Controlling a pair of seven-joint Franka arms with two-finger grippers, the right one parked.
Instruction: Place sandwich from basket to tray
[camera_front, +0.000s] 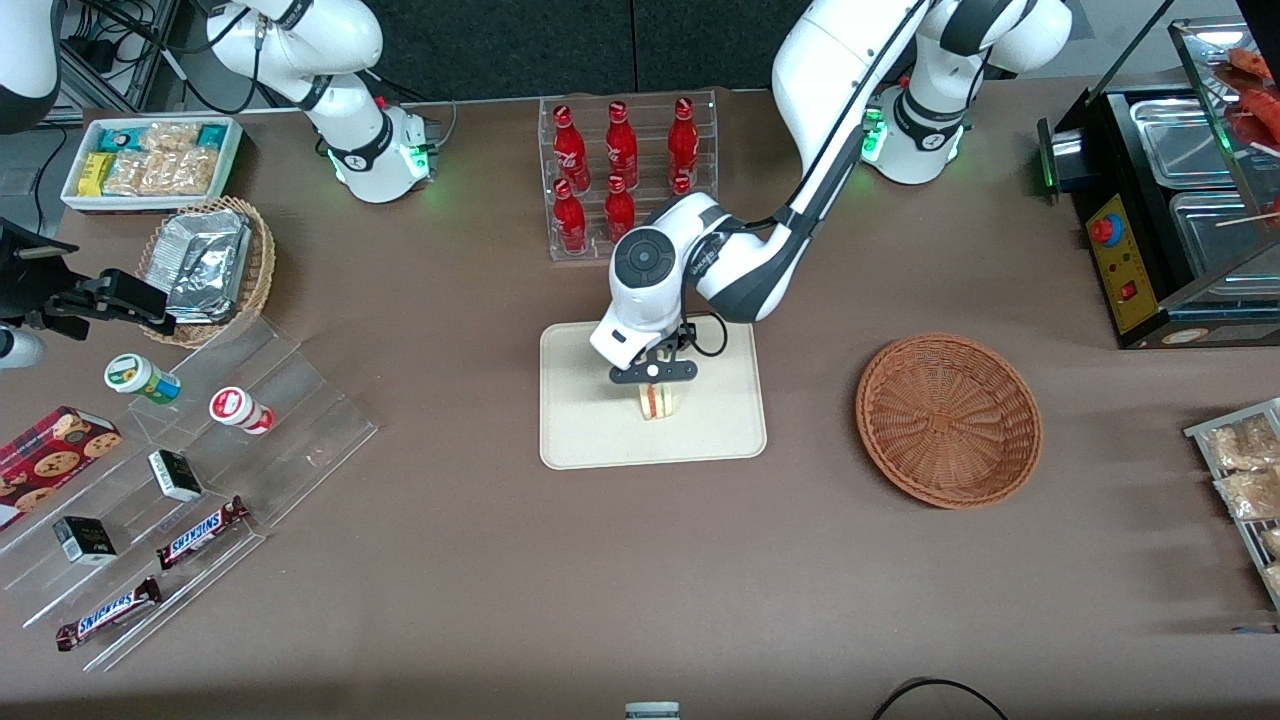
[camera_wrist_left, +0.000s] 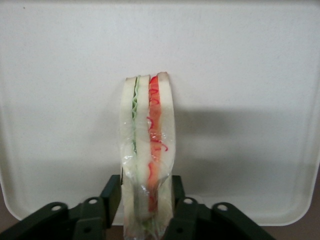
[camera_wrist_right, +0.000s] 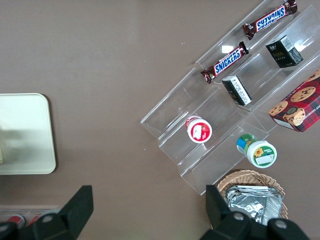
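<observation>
The sandwich (camera_front: 657, 402) is a pale bread wedge in clear wrap with green and red-orange layers showing. It stands on edge over the middle of the cream tray (camera_front: 590, 430). My left gripper (camera_front: 655, 390) is directly above it, shut on the sandwich, with one finger on each flat side. In the left wrist view the sandwich (camera_wrist_left: 149, 140) sits between the black fingers (camera_wrist_left: 112, 192) of the gripper (camera_wrist_left: 146, 189) against the tray (camera_wrist_left: 240, 75). I cannot tell whether it rests on the tray. The reddish-brown basket (camera_front: 948, 420) lies empty toward the working arm's end of the table.
A clear rack of red bottles (camera_front: 622, 170) stands just farther from the camera than the tray. A tan basket of foil packets (camera_front: 210, 265), a white snack bin (camera_front: 150, 160) and a clear stepped display (camera_front: 190, 480) lie toward the parked arm's end. A black appliance (camera_front: 1170, 210) stands past the basket.
</observation>
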